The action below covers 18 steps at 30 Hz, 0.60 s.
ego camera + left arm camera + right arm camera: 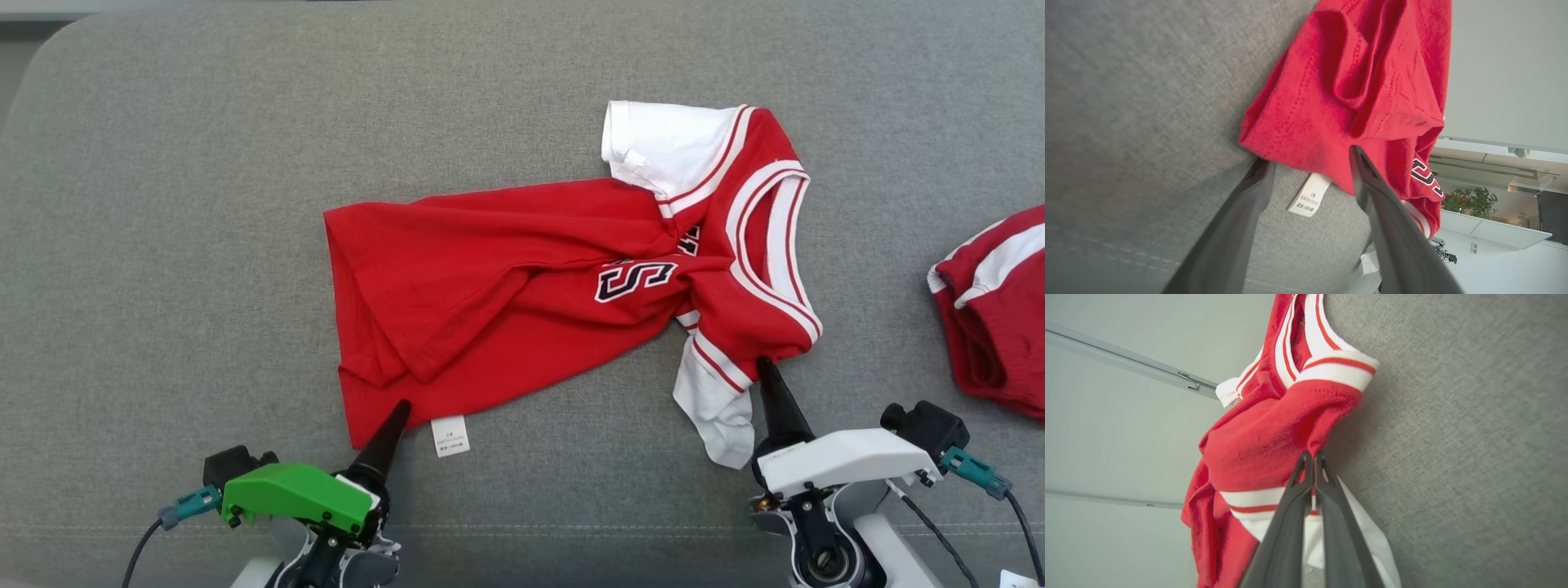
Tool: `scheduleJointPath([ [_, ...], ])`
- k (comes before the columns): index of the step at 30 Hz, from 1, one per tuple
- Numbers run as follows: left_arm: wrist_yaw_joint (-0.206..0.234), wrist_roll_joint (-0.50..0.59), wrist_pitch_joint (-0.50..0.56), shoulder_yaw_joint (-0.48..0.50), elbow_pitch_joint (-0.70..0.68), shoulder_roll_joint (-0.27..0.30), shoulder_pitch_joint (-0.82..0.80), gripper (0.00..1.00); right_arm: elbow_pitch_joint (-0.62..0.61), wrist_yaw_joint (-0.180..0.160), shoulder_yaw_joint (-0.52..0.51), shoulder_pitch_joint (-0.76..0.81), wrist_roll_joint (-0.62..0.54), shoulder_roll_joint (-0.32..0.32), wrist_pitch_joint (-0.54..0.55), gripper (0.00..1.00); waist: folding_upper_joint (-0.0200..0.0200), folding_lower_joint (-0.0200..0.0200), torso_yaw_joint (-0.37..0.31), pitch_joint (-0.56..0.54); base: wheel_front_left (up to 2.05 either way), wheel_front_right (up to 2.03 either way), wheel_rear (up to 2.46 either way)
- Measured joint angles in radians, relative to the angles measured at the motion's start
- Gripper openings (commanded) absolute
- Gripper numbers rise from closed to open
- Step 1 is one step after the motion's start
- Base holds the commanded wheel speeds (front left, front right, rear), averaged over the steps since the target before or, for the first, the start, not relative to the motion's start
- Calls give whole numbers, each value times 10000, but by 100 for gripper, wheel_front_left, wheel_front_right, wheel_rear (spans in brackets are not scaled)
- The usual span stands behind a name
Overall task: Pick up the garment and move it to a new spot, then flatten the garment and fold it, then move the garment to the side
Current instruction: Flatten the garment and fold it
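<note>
On the grey cushion (pixel 163 204), garment (pixel 506 269) crumpled, hem at 9 o'clock | step: taking hold for pick-up | my right pincer (pixel 1310 456) clamped on its shoulder at 4 o'clock; left pincer (pixel 1308 158) apart astride hem corner at 7 | next, I judge: close left, lift level

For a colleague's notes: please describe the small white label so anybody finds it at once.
On the grey cushion lies a crumpled red shirt. At its near hem, just right of the left claw, a small white label sticks out; unlike the white sleeves, it bears tiny print.
</note>
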Motion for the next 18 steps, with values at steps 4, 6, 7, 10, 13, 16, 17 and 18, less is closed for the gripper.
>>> scheduleJointPath([
  [4,-211,-29,8,69,10,-65,-91,0,-242,90,-56,-122,33,2,-6,0,0,0,-35,-32,0,0,0],
  [6,-334,-36,-54,245,-23,-23,-182,0,-449,192,-67,-327,35,2,-6,0,0,0,-56,-92,0,0,0],
  [7,-414,-36,-144,376,-79,27,-238,0,-566,213,-75,-446,36,2,-4,0,0,0,-69,-130,0,0,0],
  [10,-627,-52,-314,746,-318,128,-371,0,-855,299,-111,-669,69,-12,0,0,0,0,-99,-218,0,0,0],
  [13,-832,-111,-546,1214,-909,362,-788,0,-1390,399,-309,-1064,194,-119,98,0,0,0,-141,-392,0,0,0],
  [16,-941,-94,-662,1630,-1618,662,-1443,0,-1977,454,-711,-1710,399,-353,192,0,0,0,-167,-604,0,0,0],
  [17,-968,-71,-717,1724,-1864,734,-1641,0,-2194,460,-846,-1928,531,-389,234,0,0,0,-173,-681,0,0,0],
  [18,-970,-40,-725,1816,-2098,788,-1812,0,-2387,485,-936,-2130,619,-418,299,0,0,0,-177,-764,0,0,0],
])
